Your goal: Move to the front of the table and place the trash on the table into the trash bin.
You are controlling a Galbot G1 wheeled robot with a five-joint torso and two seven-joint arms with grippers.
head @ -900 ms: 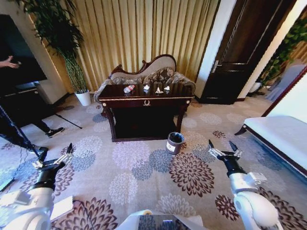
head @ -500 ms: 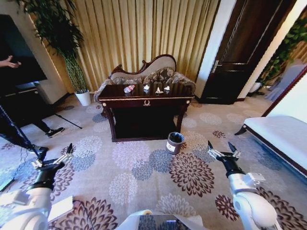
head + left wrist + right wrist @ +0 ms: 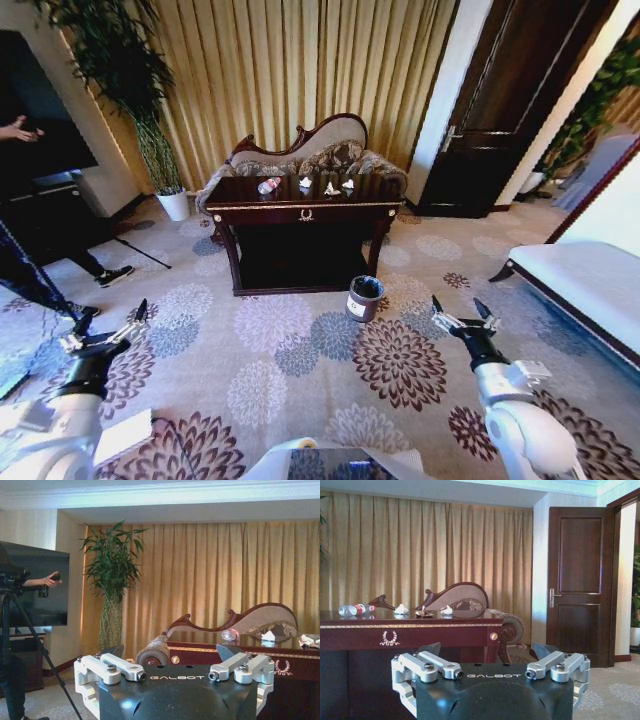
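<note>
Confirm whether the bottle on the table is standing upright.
No: the bottle lies on its side on the table, red cap pointing toward the paper scraps.

The dark glossy table (image 3: 305,212) stands on the flowered carpet (image 3: 300,350) before the gold curtains. On its top lie a clear bottle (image 3: 268,186) (on its side, red cap) and three white paper scraps (image 3: 326,186) in a row beside it.

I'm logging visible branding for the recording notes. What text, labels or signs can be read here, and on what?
"GALBOT": on the left pincer housing.
"GALBOT": on the right pincer housing.
Bottle red label: too small to read.
Trash bin white label: too small to read.
</note>
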